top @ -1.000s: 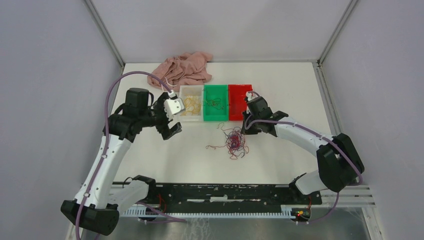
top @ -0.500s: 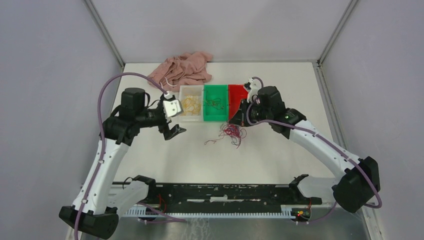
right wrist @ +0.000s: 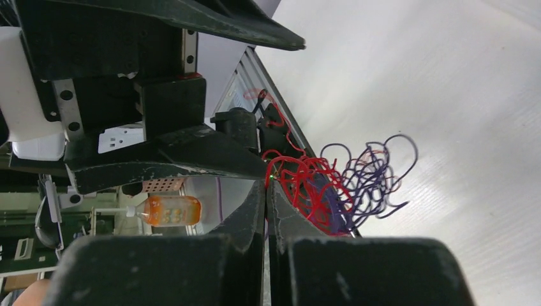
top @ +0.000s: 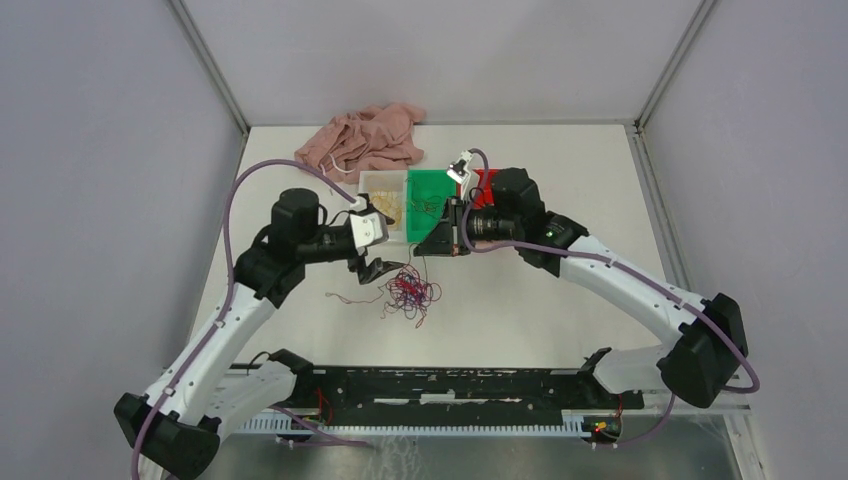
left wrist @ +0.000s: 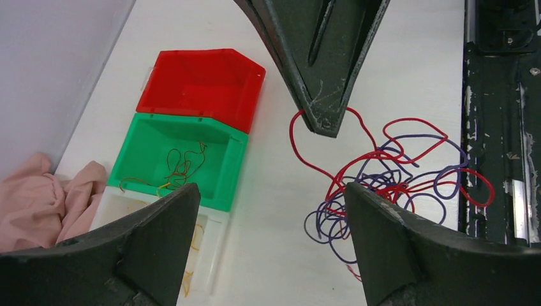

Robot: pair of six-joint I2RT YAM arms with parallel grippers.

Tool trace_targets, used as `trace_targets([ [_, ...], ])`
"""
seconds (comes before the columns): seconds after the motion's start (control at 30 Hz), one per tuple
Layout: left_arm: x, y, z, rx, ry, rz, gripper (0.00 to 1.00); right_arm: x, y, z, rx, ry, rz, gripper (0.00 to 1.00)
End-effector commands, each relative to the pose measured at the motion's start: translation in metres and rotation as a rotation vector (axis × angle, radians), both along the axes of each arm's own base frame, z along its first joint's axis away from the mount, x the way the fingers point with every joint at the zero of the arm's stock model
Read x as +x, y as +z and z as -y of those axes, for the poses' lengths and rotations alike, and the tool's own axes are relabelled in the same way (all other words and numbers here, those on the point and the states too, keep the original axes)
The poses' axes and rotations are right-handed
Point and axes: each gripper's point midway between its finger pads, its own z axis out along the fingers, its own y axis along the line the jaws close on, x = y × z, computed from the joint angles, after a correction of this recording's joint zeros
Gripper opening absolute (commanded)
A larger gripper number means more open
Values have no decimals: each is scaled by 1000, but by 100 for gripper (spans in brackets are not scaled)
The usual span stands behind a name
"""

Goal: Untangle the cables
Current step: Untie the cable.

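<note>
The cables (top: 410,292) are a small tangle of red and purple strands in front of the bins, also seen in the left wrist view (left wrist: 389,175) and the right wrist view (right wrist: 332,188). My right gripper (top: 428,246) is shut on a red strand at the top of the tangle (right wrist: 268,181), and the rest trails below it. Its dark fingers (left wrist: 319,83) show in the left wrist view with the red strand at their tip. My left gripper (top: 383,264) stands open just left of the tangle (left wrist: 271,194), nothing between its fingers.
A white bin (top: 383,212), a green bin (top: 430,195) and a red bin (top: 487,183) stand in a row behind the grippers, with a few strands in the white and green ones. A pink garment (top: 365,140) lies at the back left. The black rail (top: 450,385) runs along the near edge.
My right gripper has shut and carried the tangle left, from in front of the red bin to in front of the green one. The left gripper has moved right to meet it.
</note>
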Motion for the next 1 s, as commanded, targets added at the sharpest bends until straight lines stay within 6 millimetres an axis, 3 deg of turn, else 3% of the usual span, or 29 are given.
trace_targets([
  [0.0,13,16,8,-94,55,29,89,-7,39,-21,116,67,63,0],
  [0.43,7,-11,11,-103,45,-47,62,-19,42,-43,149,133,31,0],
  [0.67,5,-4,13,-141,53,-62,28,-24,39,-50,162,152,-2,1],
  [0.8,3,2,12,-161,61,-53,10,-31,44,-49,210,166,-38,21],
  [0.97,3,9,12,-185,66,-39,4,-40,43,-40,243,172,-65,36],
])
